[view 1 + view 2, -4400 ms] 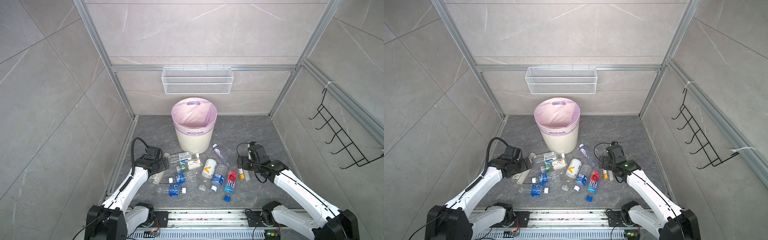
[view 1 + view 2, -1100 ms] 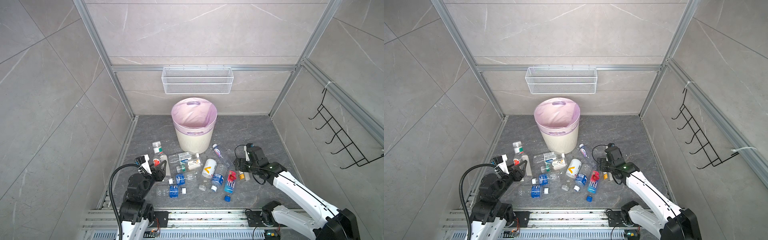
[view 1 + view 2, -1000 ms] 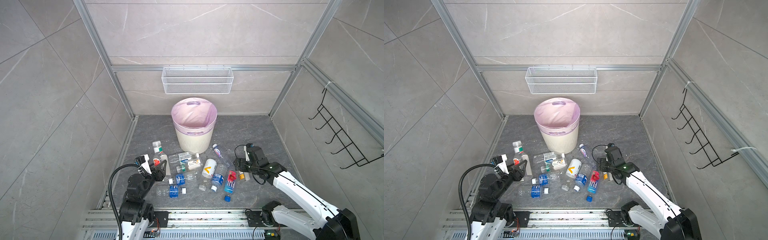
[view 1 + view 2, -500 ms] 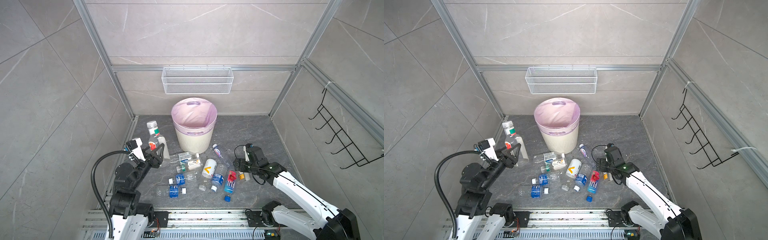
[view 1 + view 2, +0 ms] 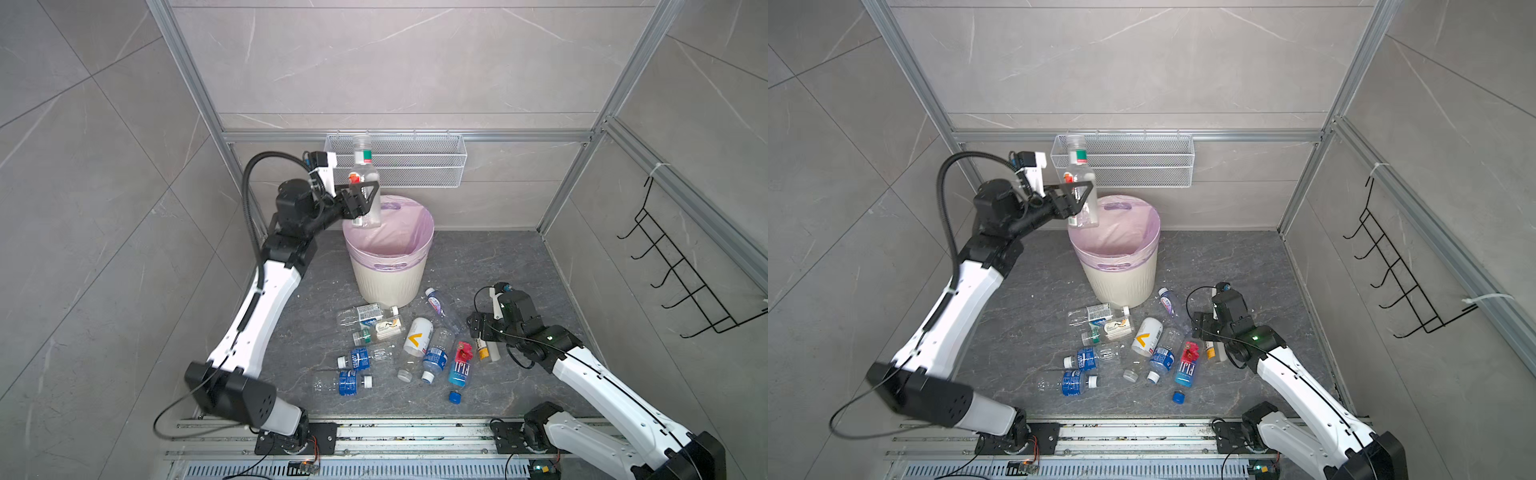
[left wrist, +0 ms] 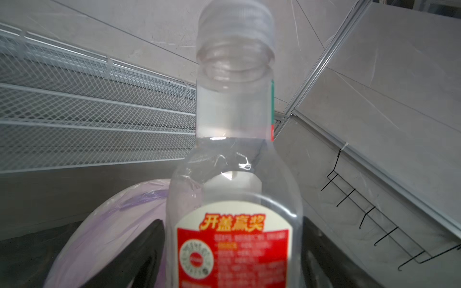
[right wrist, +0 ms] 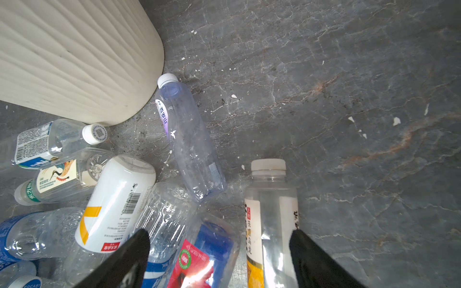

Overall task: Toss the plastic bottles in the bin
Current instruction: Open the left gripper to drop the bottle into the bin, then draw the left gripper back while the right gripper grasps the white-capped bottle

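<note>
- While the left arm is lifted high, the left gripper [image 5: 365, 198] is at the left rim of the bin [image 5: 388, 282], and one clear bottle [image 5: 362, 156] stands upright between its fingers.
- In the left wrist view the two black fingers [image 6: 139, 249] are very close to both sides of this bottle, which has a red label. Whether they press on it or not, I cannot tell.
- In both top views the bottom of this bottle is seen against the pink bag [image 5: 399, 232] that lines the bin, at the left edge of the opening.
- The bin stands on the grey floor [image 5: 498, 257] near the back wall, below a white wire basket [image 5: 415, 166].
- The other plastic bottles [image 5: 361, 357] lie on the floor in front of the bin, close together and some touching. Among them are a white one with a yellow mark [image 5: 417, 338] and a blue one with a red flower [image 5: 457, 368].
- The right gripper [image 5: 478, 332] is low, at the right end of this group. Its jaws are wide apart and hold nothing.
- In the right wrist view a yellow-labelled bottle [image 7: 270, 189] with a white cap lies between its fingers, close to one of them.
</note>
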